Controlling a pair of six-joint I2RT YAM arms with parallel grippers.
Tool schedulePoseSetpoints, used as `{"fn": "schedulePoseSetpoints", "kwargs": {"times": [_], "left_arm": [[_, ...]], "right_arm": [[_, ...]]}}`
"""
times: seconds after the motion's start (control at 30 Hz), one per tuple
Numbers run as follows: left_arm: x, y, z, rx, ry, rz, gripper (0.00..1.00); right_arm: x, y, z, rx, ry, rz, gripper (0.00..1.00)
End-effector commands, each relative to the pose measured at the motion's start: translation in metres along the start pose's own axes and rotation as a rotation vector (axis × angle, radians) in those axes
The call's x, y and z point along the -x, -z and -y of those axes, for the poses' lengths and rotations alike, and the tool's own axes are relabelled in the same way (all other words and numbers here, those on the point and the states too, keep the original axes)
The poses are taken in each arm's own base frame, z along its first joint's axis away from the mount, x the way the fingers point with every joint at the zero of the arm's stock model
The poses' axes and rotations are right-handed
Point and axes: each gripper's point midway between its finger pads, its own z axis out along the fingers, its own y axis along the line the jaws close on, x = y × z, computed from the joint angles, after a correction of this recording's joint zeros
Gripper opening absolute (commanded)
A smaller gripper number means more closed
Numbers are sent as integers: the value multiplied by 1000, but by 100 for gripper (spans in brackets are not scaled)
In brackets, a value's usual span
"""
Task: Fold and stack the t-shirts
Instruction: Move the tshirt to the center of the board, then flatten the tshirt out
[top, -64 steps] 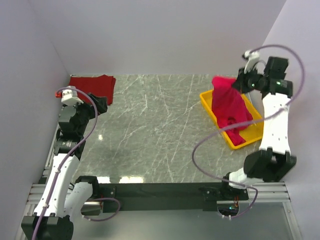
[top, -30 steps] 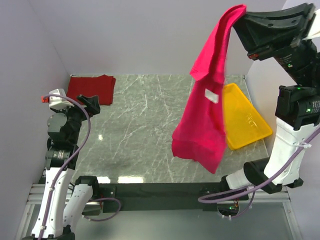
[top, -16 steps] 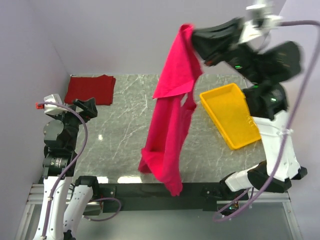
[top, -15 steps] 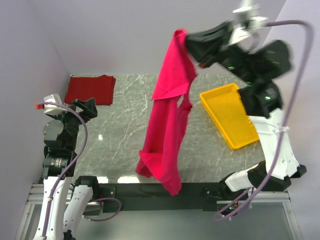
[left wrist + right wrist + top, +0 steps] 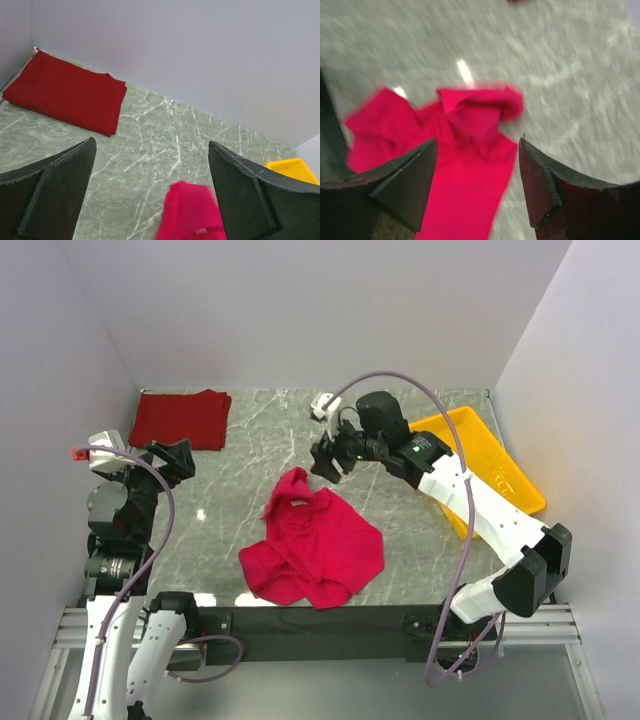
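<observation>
The bright crimson t-shirt (image 5: 312, 545) lies crumpled in a loose heap on the marble table, near the front middle. The right wrist view shows it blurred (image 5: 465, 165) below the jaws. My right gripper (image 5: 326, 458) hovers just behind the heap, open, with nothing between its fingers (image 5: 477, 141). The darker red t-shirt (image 5: 183, 418) lies folded flat in the far left corner, seen in the left wrist view too (image 5: 65, 92). My left gripper (image 5: 180, 455) is raised at the left side, open and empty (image 5: 151, 145), with the crimson t-shirt (image 5: 192, 212) low in its view.
A yellow plastic tray (image 5: 505, 475) sits at the right side of the table, behind the right arm's forearm. Its corner shows in the left wrist view (image 5: 292, 167). Grey walls close in the left, back and right.
The right arm swung the hanging crimson t-shirt leftward and down from high above the table, opened, and let it drop into a heap. The left arm rose a little and shifted sideways.
</observation>
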Motion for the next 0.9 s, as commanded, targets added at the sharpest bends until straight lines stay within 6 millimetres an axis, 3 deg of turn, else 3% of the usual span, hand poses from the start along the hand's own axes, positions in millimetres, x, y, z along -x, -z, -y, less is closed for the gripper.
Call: {"fn": "schedulePoseSetpoints", "kwargs": {"times": [0.0,0.03,0.07,0.13,0.17,0.3,0.43,0.5,0.57,0.7,0.87], "left_arm": [[7,2,6,-25,11,24,99],[6,2,6,-26,12,20,99],[5,2,6,-27,17,19,99],[1,0,7,-36,23,15,100],[0,-1,7,-37,30,13,99],[-9,-7,9,-56,49,-8,99],[-16,-15,13,-80,67,-21,100],[-21,-20,13,-84,73,-35,99],[-24,-24,16,-98,74,-47,99],[-25,-31,20,-117,60,-60,99],[-26,-32,20,-116,42,-69,99]], "right_arm": [[-8,32,38,-171,113,-16,74],[-17,38,47,-190,88,-28,75],[-25,50,68,-233,53,-39,75],[-46,64,77,-226,40,-87,75],[-60,77,92,-264,15,-117,75],[-140,108,103,-310,-118,-315,74],[-213,148,136,-588,-259,-537,74],[-232,162,152,-733,-341,-576,73],[-245,169,163,-808,-380,-621,72],[-259,165,178,-873,-411,-647,72],[-299,148,184,-831,-469,-749,73]]}}
